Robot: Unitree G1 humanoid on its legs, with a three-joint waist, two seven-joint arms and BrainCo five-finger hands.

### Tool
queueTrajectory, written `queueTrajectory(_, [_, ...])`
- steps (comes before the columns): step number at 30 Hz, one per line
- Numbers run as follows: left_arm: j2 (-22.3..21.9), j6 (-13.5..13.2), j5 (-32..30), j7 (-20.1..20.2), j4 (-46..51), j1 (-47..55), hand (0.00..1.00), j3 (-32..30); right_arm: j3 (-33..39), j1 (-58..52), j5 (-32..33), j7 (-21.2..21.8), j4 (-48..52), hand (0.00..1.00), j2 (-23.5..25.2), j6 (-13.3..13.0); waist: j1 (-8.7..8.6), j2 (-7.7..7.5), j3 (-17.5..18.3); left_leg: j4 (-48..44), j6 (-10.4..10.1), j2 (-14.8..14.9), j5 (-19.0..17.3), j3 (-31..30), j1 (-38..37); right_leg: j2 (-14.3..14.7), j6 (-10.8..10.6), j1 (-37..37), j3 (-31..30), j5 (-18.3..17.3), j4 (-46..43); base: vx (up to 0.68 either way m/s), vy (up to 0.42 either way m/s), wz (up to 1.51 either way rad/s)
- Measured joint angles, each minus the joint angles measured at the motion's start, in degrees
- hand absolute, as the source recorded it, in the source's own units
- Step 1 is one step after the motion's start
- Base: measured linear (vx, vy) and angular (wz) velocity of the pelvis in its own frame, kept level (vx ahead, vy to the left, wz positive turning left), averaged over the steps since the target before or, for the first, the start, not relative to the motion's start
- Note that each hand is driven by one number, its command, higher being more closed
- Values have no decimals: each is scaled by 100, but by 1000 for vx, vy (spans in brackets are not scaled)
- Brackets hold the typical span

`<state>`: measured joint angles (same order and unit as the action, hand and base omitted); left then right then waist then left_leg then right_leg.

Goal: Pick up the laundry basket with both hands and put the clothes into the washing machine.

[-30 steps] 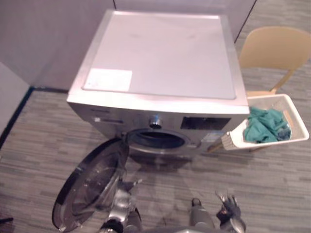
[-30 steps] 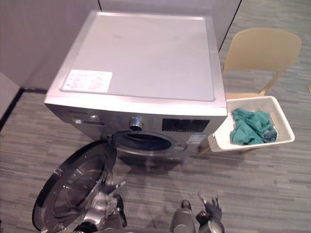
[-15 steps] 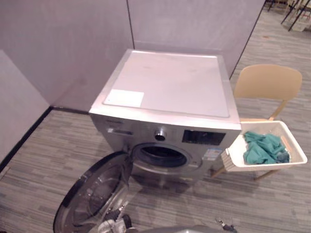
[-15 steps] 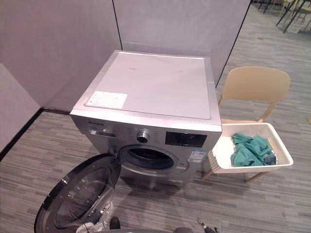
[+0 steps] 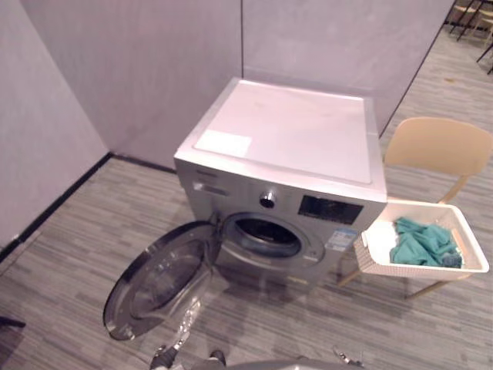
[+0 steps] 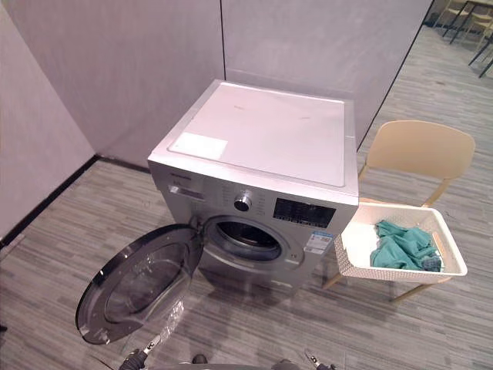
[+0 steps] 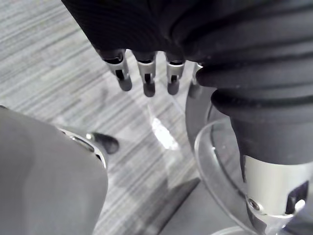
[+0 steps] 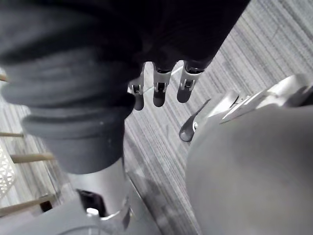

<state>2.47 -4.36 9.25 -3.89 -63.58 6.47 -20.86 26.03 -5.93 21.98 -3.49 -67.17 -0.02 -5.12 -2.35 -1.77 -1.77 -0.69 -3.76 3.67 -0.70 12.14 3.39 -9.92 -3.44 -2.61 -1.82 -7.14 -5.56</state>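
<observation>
A white laundry basket (image 5: 416, 270) with teal clothes (image 5: 424, 243) in it rests on a beige chair (image 5: 435, 146), right of the silver washing machine (image 5: 285, 139). The machine's round door (image 5: 162, 281) hangs open to the left, and the dark drum opening (image 5: 266, 237) is bare. My left hand (image 5: 166, 356) shows at the bottom edge, below the door. My right hand (image 5: 343, 357) is at the bottom edge too, well short of the basket. In the wrist views the left hand (image 7: 146, 78) and the right hand (image 8: 159, 90) hang with relaxed fingers over the floor, holding nothing.
Grey partition walls (image 5: 154, 62) close off the space behind and to the left of the machine. Striped grey carpet (image 5: 69, 254) lies in front of it. The chair's wooden legs (image 5: 427, 289) stand on the floor under the basket.
The whole picture has shifted: the camera has pulled back and up, so machine and basket look smaller. Less of both hands shows at the bottom edge.
</observation>
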Motion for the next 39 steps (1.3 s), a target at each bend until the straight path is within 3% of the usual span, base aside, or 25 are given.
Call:
queueTrajectory(2, [-29,7,-199,3,-9,-38,0,126,-28,-91,23,4,112,0,20,-11,-17,-24,30,654,-23,-55,265,39,-259,14,19,-79,16,12,-34,0,0,0])
queueTrajectory(6, [61,4,-356,4,-10,-170,0,655,-268,-105,74,1,378,0,38,-50,-22,-55,-71,626,-39,1,276,287,-473,28,-32,-176,-78,-88,-404,18,-40,-26])
queueTrajectory(10, [66,7,-386,-16,-13,-329,0,798,-296,-109,74,-13,456,0,71,-94,-40,-43,-98,616,-46,147,318,527,-646,-19,148,-229,280,-196,-684,84,-59,-27])
queueTrajectory(13, [98,7,-364,-25,-13,-394,0,931,-360,-60,90,-17,481,0,29,-93,-36,45,-146,614,-111,292,270,786,-729,38,102,-353,360,-168,-796,111,-56,-49])
queueTrajectory(15, [112,3,-361,-24,-13,-379,0,1008,-363,-34,51,-14,488,0,10,-53,12,79,-156,607,-175,434,227,1038,-821,21,314,-574,723,-357,-1156,99,-90,-70])
queueTrajectory(17, [272,5,-363,-32,-27,-349,0,1037,-402,-39,-12,-7,443,0,20,17,-1,-62,-167,179,-408,610,0,1165,-806,-11,-261,-487,940,-369,-1163,116,-167,-44])
queueTrajectory(20, [246,3,-364,-34,-203,-345,0,992,-394,-126,-139,-8,243,0,-177,74,-5,122,-151,-460,-598,1241,-141,1107,-798,521,-221,-119,1024,-363,-1032,183,-267,-18])
queueTrajectory(22, [157,15,-340,-33,-225,-314,0,883,-376,-138,-189,-4,74,0,-185,67,-21,99,-161,-1399,-591,1615,-140,888,-478,741,-139,61,1169,-361,-1008,113,-309,2])
queueTrajectory(23, [173,12,-315,-27,-170,-293,0,782,-376,-161,-189,-2,45,0,-187,66,-17,107,-172,-2042,-413,1823,-148,845,-209,840,81,108,1205,-392,-976,10,-247,-5])
queueTrajectory(24, [179,10,-289,-30,-153,-300,0,656,-383,-171,-189,-1,44,0,-196,64,-7,112,-193,-2489,-98,1955,-158,854,-39,906,202,184,1228,-451,-939,27,-307,-11])
queueTrajectory(25, [176,8,-264,-72,-143,-306,0,471,-382,-172,-189,-6,49,0,-255,55,4,69,-228,-3233,377,2210,-122,849,199,1022,336,403,1219,-505,-876,23,-273,-13])
queueTrajectory(26, [133,0,-261,-130,-126,-298,0,423,-351,-195,-183,-10,61,0,-326,32,9,86,-290,-3875,473,2267,-179,853,352,1046,417,468,1197,-549,-870,11,-238,-19])
queueTrajectory(28, [-29,-1,-260,-127,-95,-306,0,287,-152,-164,-176,-15,61,0,-527,-18,5,216,-319,-4696,589,1805,-386,790,644,992,487,484,1030,-586,-863,-10,-42,-27])
queueTrajectory(29, [-81,-2,-252,-126,-94,-304,0,229,-108,-124,-178,-14,58,0,-556,-19,14,250,-334,-4783,504,1495,-500,682,712,983,499,502,971,-581,-855,29,13,-22])
queueTrajectory(30, [-99,-6,-244,-126,-94,-300,0,201,-102,-123,-178,-14,51,0,-551,-13,18,263,-361,-4782,413,1301,-584,590,722,989,510,526,954,-575,-832,81,53,-17])
queueTrajectory(31, [-123,-5,-203,-120,-89,-299,0,43,-105,-112,-183,-11,46,0,-481,3,25,266,-400,-4662,285,893,-878,352,737,1001,544,589,915,-555,-818,77,51,-16])
queueTrajectory(33, [-219,0,-196,-111,18,-261,0,-187,-147,-12,-239,3,53,0,-360,9,124,256,-430,-3975,245,258,-1264,-129,724,1014,542,621,781,-551,-820,65,77,-35])
queueTrajectory(35, [-268,4,-210,-111,33,-249,0,-277,-227,78,-250,22,113,0,-230,2,243,271,-420,-2800,327,-69,-1304,-591,498,1057,531,621,630,-549,-835,66,149,-49])
queueTrajectory(36, [-316,14,-208,-110,28,-240,0,-410,-414,90,-341,46,229,0,-238,-9,333,313,-350,-2133,473,-190,-1446,-819,158,1082,470,557,475,-535,-809,70,137,-43])
queueTrajectory(38, [-352,15,-204,-112,75,-256,0,-481,-673,135,-439,102,378,0,-165,-16,328,137,-376,-1916,566,-304,-1335,-711,80,961,359,513,434,-528,-783,71,120,-20])
queueTrajectory(39, [-368,20,-206,-111,111,-263,0,-595,-787,129,-467,119,473,0,-89,-17,383,125,-370,-1934,622,-319,-1374,-607,-12,918,302,529,370,-571,-897,68,146,-21])
